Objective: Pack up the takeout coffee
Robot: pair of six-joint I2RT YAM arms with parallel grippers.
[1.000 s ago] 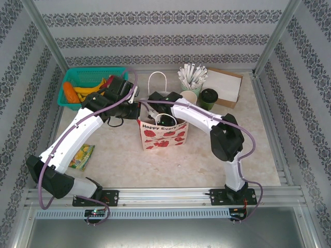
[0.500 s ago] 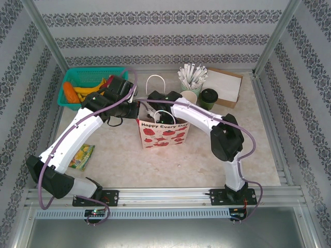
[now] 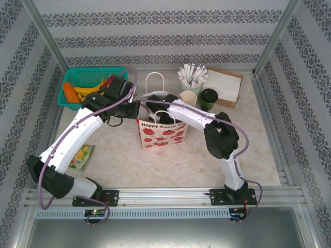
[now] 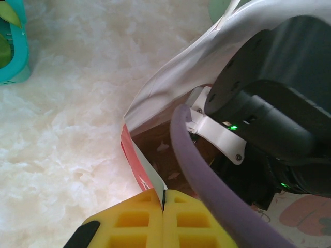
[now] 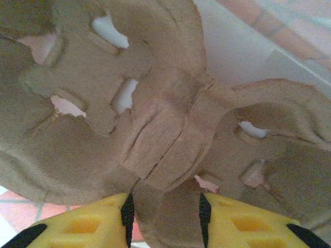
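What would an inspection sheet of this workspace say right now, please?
Surface: pale marbled table, no spills seen.
Job's things: takeout coffee lidded, upright at the back right, outside the gift bag; pulp carrier inside the bag.
Clutter: teal basket of produce, lidless cup, cup of stirrers, box, yellow packet.
Grippers: left gripper shut on the bag's rim; right gripper in the bag, jaws apart over the carrier.
Cables: purple cable along each arm.
Surroundings: patterned walls, metal frame.
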